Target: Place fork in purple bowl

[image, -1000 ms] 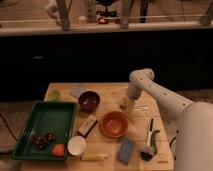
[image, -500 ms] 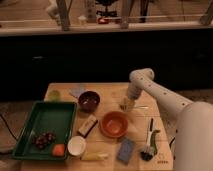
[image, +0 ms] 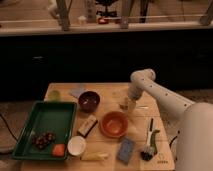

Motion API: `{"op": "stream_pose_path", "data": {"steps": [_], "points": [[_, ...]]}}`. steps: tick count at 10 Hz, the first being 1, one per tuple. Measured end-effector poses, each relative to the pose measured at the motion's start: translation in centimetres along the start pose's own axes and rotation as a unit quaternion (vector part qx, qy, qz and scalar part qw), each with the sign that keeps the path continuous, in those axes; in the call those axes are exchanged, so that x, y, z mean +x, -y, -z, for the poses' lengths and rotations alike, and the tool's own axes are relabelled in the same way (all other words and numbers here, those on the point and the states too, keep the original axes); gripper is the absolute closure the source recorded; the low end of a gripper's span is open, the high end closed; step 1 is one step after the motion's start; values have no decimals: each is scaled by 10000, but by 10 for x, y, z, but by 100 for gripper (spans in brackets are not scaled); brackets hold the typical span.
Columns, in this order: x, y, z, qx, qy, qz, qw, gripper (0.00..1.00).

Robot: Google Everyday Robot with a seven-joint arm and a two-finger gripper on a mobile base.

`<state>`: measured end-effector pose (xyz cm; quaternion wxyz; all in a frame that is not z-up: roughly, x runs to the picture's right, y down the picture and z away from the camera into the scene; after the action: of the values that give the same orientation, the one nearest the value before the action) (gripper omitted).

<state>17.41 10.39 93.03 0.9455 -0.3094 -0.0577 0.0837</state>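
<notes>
The purple bowl (image: 89, 100) stands on the wooden table (image: 107, 92) left of centre, dark and round. My gripper (image: 125, 105) hangs from the white arm (image: 155, 92) and is down at the table surface, right of the purple bowl and just behind the orange bowl (image: 115, 124). A thin pale fork (image: 141, 106) lies on the table just right of the gripper.
A green tray (image: 47, 120) with dark fruit sits at the left. A white cup (image: 76, 145), an orange piece (image: 59, 149), a brown bar (image: 88, 125), a blue sponge (image: 125, 149) and a green-handled brush (image: 150, 141) lie along the front.
</notes>
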Motion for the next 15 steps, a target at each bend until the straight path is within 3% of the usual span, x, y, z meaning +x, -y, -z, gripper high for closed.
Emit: {"op": "stream_pose_path", "data": {"steps": [3,4,11,15], "points": [[11,-7,-5,-10,-11,-105,9999,22],[14,-9,-7,-9,-26,-128,9999,27],[20,-14,-10,-81,-61,-131,9999,96],[23,-12,-13,-89,-26,-123,9999,100]]}}
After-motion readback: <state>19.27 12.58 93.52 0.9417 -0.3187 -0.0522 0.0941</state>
